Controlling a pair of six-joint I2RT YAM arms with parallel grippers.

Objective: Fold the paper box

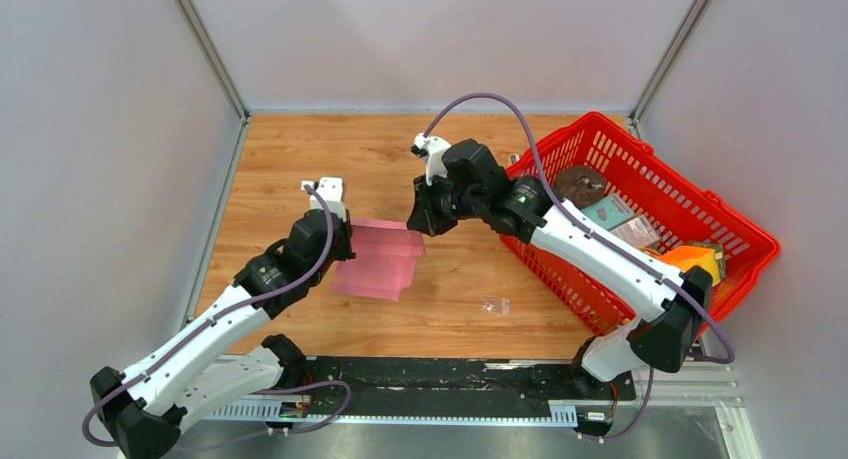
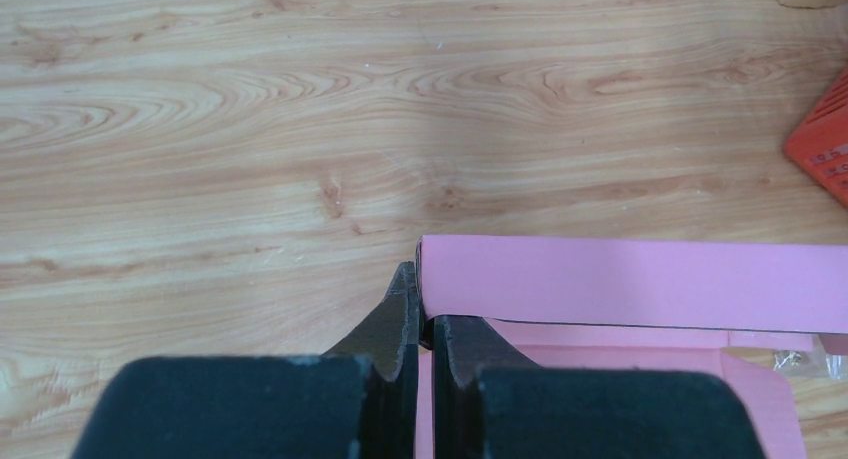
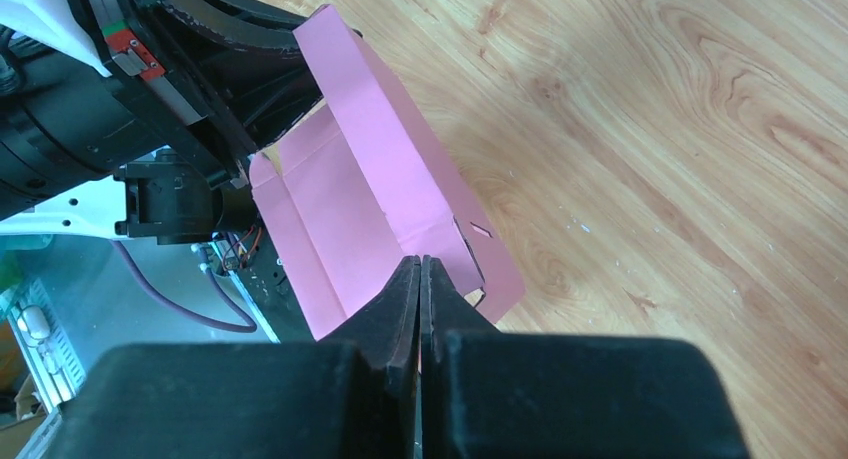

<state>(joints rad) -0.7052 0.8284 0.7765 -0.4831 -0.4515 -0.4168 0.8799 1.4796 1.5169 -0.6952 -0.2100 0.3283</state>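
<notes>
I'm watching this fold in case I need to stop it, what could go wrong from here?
Both the left gripper and right gripper are shut on opposite ends of the thin paper box; pulling apart could tear it. The right gripper pinches only the very edge, so it may slip.

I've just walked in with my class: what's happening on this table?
Two robot arms are folding a pink paper box on the wooden table. The left gripper pinches one end of an upright flap; the right gripper is shut on the box's other side. The box is only partly folded. A red basket of goods sits at the right.
</notes>
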